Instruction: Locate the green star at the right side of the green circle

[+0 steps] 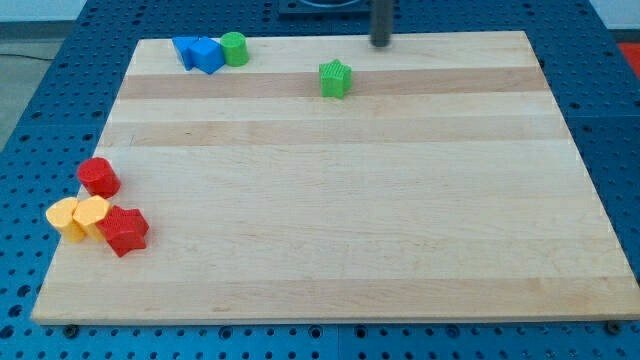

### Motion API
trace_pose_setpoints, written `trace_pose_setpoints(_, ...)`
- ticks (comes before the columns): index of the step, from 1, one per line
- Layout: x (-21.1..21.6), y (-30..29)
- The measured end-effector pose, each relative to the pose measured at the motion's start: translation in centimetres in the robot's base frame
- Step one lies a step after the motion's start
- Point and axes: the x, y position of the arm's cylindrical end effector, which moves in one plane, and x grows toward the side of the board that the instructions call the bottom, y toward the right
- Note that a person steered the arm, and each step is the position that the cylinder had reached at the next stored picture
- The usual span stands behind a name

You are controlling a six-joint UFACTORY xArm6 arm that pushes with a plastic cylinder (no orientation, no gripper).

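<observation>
My tip (381,44) sits near the surface's (330,200) top edge, up and right of the green star (336,78), not touching; no hand shows. The star lies well right of the green circle (234,48), slightly lower. It needs nudging closer.

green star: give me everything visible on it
The green star is a small, solid bright-green block with a star outline, plastic-looking and matte. It lies flat on the wooden board near the view's top, standing alone with nothing touching it. The green circle sits well to its left, against the blue blocks. My tip is up and to the star's right, apart from it.
</observation>
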Motion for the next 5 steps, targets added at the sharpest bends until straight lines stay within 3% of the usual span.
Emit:
trace_pose_setpoints(1, 5.8, 2.9)
trace_pose_setpoints(2, 10.8, 1.1)
trace_pose_setpoints(3, 11.1, -4.9)
trace_pose_setpoints(5, 7.4, -14.7)
